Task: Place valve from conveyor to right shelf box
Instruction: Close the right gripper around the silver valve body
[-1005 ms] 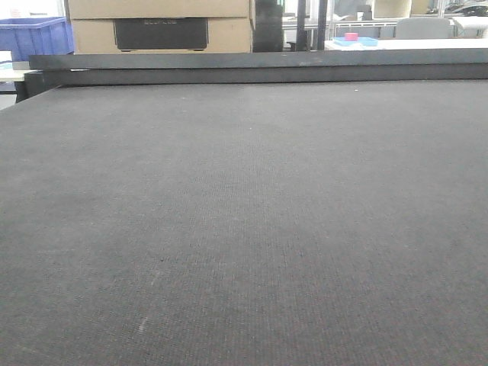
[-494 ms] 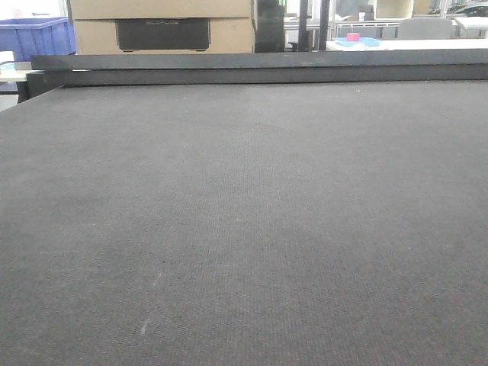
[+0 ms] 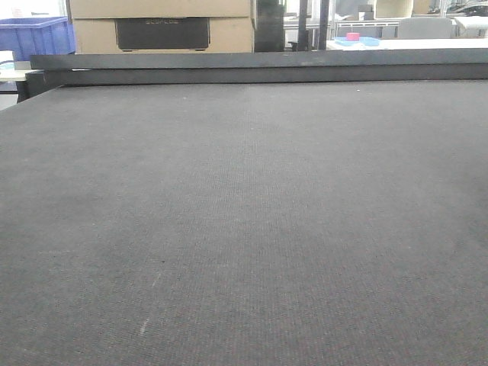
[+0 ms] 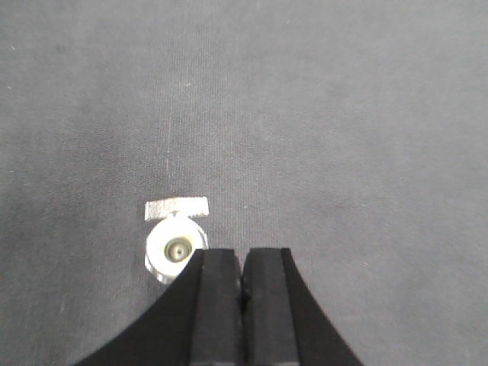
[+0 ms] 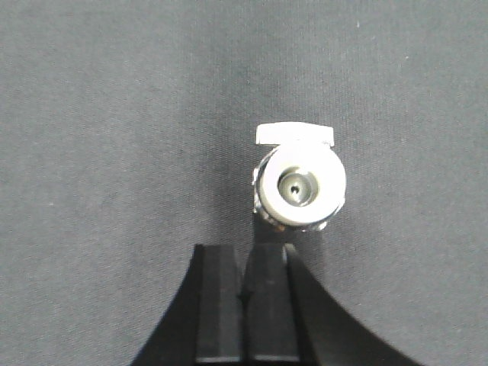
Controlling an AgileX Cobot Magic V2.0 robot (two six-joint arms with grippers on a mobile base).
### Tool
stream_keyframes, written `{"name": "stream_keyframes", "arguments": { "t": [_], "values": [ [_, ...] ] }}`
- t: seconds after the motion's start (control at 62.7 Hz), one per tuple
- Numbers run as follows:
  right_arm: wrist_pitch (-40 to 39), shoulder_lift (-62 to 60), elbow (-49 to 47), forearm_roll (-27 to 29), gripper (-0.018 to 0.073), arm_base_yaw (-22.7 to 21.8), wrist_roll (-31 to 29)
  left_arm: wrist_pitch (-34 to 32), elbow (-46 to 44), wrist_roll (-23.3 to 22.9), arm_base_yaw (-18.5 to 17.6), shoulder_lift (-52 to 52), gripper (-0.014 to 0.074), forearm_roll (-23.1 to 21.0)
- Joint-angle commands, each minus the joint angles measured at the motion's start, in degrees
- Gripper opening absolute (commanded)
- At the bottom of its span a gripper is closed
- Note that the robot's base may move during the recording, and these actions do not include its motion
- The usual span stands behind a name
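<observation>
The left pincer (image 4: pixel 242 259) and right pincer (image 5: pixel 244 255) are pressed together, empty. On the conveyor (image 3: pixel 244 229), a valve (image 5: pixel 299 187) is seen at one o'clock of the right pincer, and a valve (image 4: pixel 175 248) at ten o'clock of the left. The far blue bin's (image 3: pixel 38 34) contents are hidden.

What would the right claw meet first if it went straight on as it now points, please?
Probably the valve, on the conveyor just ahead of the right claw, slightly off-centre; depth is unclear.
</observation>
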Motion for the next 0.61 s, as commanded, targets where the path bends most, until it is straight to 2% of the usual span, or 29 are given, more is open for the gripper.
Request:
{"name": "stream_keyframes", "arguments": {
  "t": [0.0,0.207,0.287,0.335,0.431,0.51,0.59],
  "values": [
    [1.80,2.77,-2.41,-1.93,-0.0168,-0.24,-0.32,-0.39,-0.87,-0.26,0.01,1.64,-0.0111,-0.38],
    [7.75,11.53,-8.41,-3.51,-0.0165,-0.24,-0.32,-0.04,-0.87,-0.26,0.01,2.31,-0.0111,-0.38],
    [8.26,14.43,-10.23,-3.51,-0.0114,-0.24,-0.44,-0.04,-0.87,-0.26,0.01,2.31,-0.0111,-0.38],
    [8.26,16.20,-10.90,-3.51,-0.0035,-0.24,-0.44,-0.04,-0.87,-0.26,0.01,2.31,-0.0111,-0.38],
    [8.26,18.94,-11.33,-3.51,0.0244,-0.24,-0.44,0.24,-0.87,-0.26,0.01,2.31,-0.0111,-0.38],
    [8.26,20.15,-11.33,-3.51,0.0428,-0.24,-0.83,0.61,-0.87,-0.26,0.01,2.31,-0.0111,-0.38],
    [8.26,21.39,-11.33,-4.53,0.0502,-0.24,-1.41,0.82,-0.87,-0.26,0.01,2.31,-0.0111,-0.38]
  ]
}}
